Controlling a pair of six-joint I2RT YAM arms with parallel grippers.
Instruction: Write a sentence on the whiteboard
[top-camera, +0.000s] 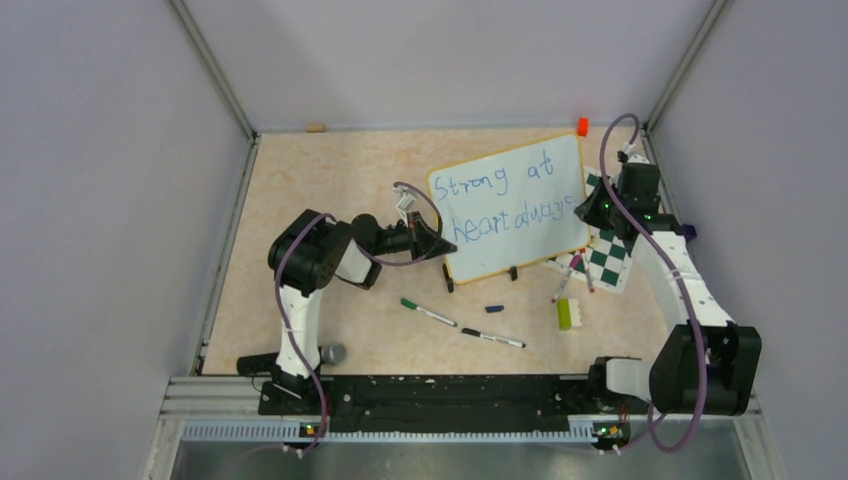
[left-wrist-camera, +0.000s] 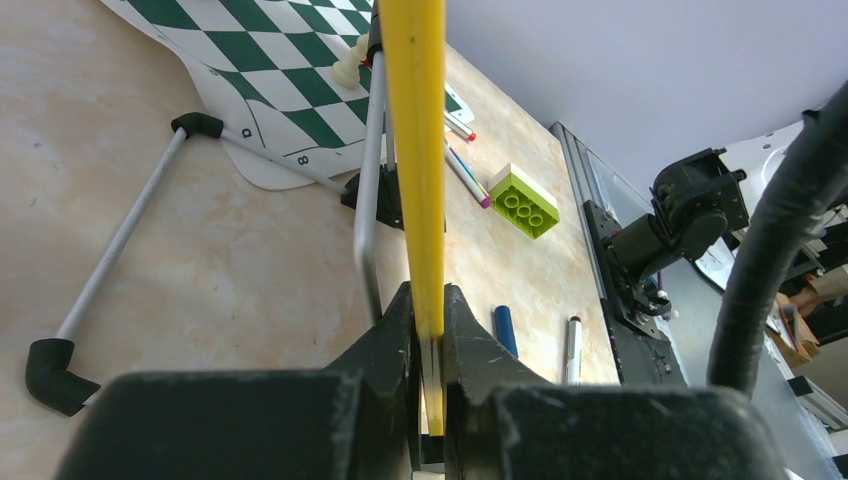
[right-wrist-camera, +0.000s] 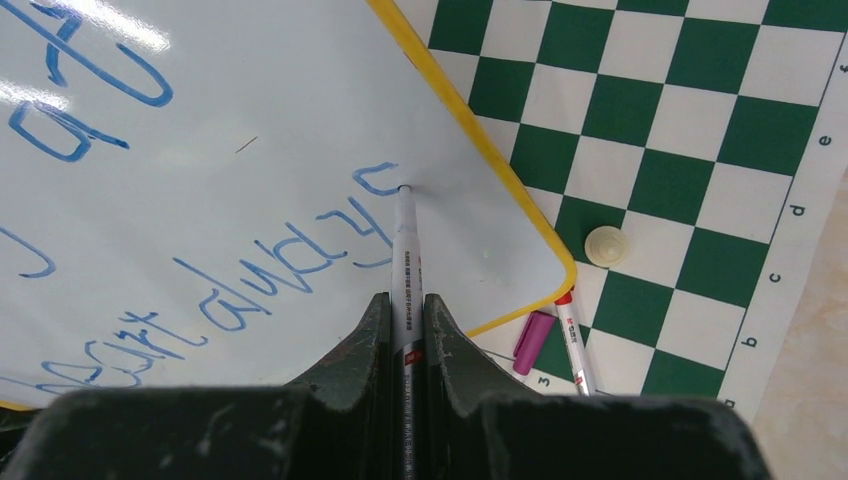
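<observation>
Just ahead of the right jaws, clenched on a marker (right-wrist-camera: 406, 260) lying along their reach, the tip meets the last letter of the sentence (right-wrist-camera: 300, 255) on the tilted whiteboard (right-wrist-camera: 270, 110), whose opposite rim (left-wrist-camera: 418, 160) the left jaws pinch steady.

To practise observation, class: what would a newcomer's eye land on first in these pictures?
The whiteboard stands tilted, right of centre on the table, with blue handwriting reading "Strong at heart always". The right tool holds a marker with its tip at the last letter, while the left tool clamps the board's yellow left edge. A green-and-white chessboard lies under the board's right side.
</observation>
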